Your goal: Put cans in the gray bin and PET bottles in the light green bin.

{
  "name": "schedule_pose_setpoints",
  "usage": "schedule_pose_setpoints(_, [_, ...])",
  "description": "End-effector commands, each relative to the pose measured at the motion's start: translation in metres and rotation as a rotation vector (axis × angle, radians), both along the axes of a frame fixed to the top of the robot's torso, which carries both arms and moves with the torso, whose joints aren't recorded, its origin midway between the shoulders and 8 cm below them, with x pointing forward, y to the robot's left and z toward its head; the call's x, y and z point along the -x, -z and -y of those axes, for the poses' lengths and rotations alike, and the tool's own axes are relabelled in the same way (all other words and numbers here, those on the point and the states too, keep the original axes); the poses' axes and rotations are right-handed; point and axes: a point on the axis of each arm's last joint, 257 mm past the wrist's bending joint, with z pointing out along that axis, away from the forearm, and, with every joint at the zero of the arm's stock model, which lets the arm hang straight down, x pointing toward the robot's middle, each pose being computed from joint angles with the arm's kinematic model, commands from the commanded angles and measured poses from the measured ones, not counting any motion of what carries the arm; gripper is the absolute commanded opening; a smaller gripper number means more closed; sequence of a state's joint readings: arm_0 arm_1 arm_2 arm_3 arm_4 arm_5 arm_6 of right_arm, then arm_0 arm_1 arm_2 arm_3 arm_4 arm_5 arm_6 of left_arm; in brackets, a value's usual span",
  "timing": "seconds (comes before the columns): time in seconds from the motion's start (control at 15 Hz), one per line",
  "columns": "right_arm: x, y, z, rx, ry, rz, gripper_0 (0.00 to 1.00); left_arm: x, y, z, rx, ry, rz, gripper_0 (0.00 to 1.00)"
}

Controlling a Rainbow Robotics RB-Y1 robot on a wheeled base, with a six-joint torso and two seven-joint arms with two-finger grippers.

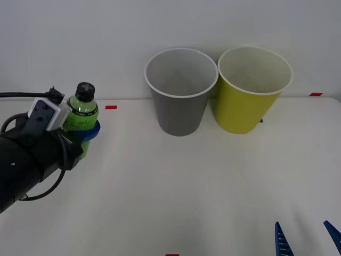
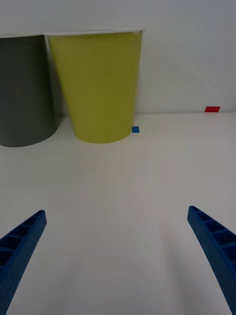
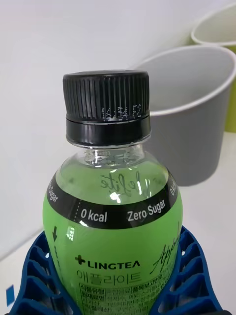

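A small green PET bottle [image 1: 81, 111] with a black cap is held upright in the air over the table's left, and my left gripper [image 1: 85, 134] is shut on its body. In the left wrist view the bottle [image 3: 114, 231] sits close between the blue fingers [image 3: 34, 275], cap up. The gray bin [image 1: 180, 92] stands at the back centre, and the light green bin [image 1: 251, 89] is right beside it on its right. My right gripper [image 1: 307, 240] is open low at the front right. In the right wrist view its blue fingertips [image 2: 24, 241] are spread wide over bare table, facing the light green bin [image 2: 98, 86] and the gray bin [image 2: 24, 91].
Small red tape marks [image 1: 111, 107] lie on the white table [image 1: 176, 186] near the back wall, with another red mark [image 1: 316, 94] at the far right. A blue mark [image 2: 135, 130] lies by the light green bin's base.
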State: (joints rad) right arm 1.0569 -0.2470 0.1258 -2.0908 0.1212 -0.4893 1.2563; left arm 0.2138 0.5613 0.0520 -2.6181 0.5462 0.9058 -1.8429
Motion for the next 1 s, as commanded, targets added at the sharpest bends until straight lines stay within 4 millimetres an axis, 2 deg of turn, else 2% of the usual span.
schedule_pose_setpoints(0.07, [0.0, 0.0, 0.0, 0.0, 0.0, 0.0, 1.0, -0.011, -0.042, 0.01, 0.069, 0.012, 0.083, 0.0])
schedule_pose_setpoints(0.2, [0.0, 0.0, 0.0, 0.0, 0.0, 0.0, 1.0, -0.012, -0.056, 0.026, 0.155, 0.044, 0.079, 0.0])
schedule_pose_setpoints(0.4, [0.0, 0.0, 0.0, 0.0, 0.0, 0.0, 1.0, -0.015, -0.074, 0.043, 0.135, 0.072, 0.135, 0.0])
schedule_pose_setpoints(0.47, [0.0, 0.0, 0.0, 0.0, 0.0, 0.0, 1.0, -0.014, -0.077, 0.053, 0.145, 0.096, 0.137, 0.0])
schedule_pose_setpoints(0.6, [0.0, 0.0, 0.0, 0.0, 0.0, 0.0, 1.0, -0.011, -0.095, 0.073, 0.186, 0.142, 0.166, 0.0])
schedule_pose_setpoints(0.8, [0.0, 0.0, 0.0, 0.0, 0.0, 0.0, 1.0, -0.003, -0.137, 0.11, 0.22, 0.243, 0.234, 0.0])
schedule_pose_setpoints(0.93, [0.0, 0.0, 0.0, 0.0, 0.0, 0.0, 1.0, 0.018, -0.176, 0.15, 0.279, 0.378, 0.299, 0.0])
schedule_pose_setpoints(1.0, [0.0, 0.0, 0.0, 0.0, 0.0, 0.0, 1.0, 0.012, -0.182, 0.161, 0.289, 0.4, 0.299, 0.0])
